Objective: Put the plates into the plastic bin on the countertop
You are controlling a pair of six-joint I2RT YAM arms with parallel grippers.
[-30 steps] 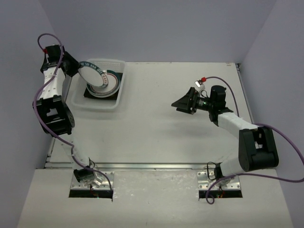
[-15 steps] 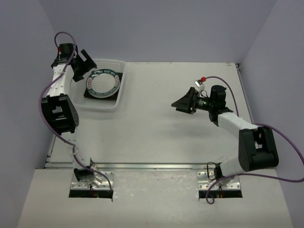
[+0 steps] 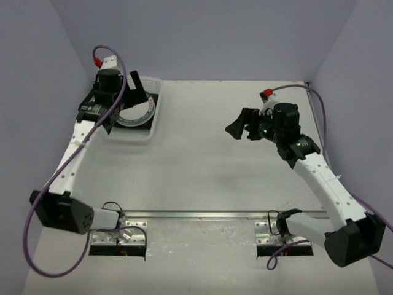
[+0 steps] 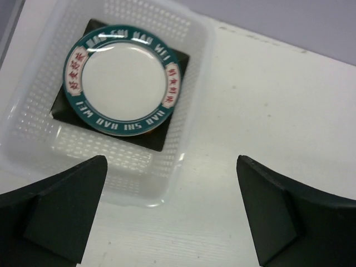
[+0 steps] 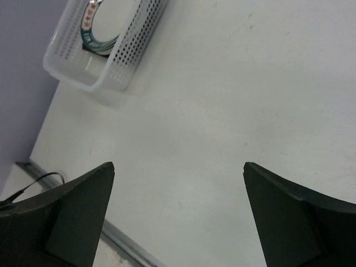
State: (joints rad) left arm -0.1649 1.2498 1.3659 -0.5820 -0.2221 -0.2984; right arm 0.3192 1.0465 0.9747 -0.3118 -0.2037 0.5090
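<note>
Find the left gripper (image 4: 171,167) above the bin (image 4: 196,105), spread wide and holding nothing. Locate the bin at the far left of the countertop (image 3: 202,166), with a round plate (image 4: 123,83), teal-rimmed, lying flat inside on a square plate (image 4: 153,139), dark, only its corners showing. Allow for further plates hidden within the stack, impossible to tell from above. Judge the step in hand as lifting clear, with the round plate already set down. Raise straight up before swinging away, holding both fingers above the rim to avoid hooking the thin perforated wall and dragging the bin. Hold the spread unchanged during the lift. Confirm the round plate seated level, not tilted against a wall. Scan the countertop for loose plates: none visible outside the bin in any view. Leave the right gripper (image 5: 178,172), likewise spread and empty, hovering over bare countertop right of centre, well apart from the bin, until completion of that lift.
</note>
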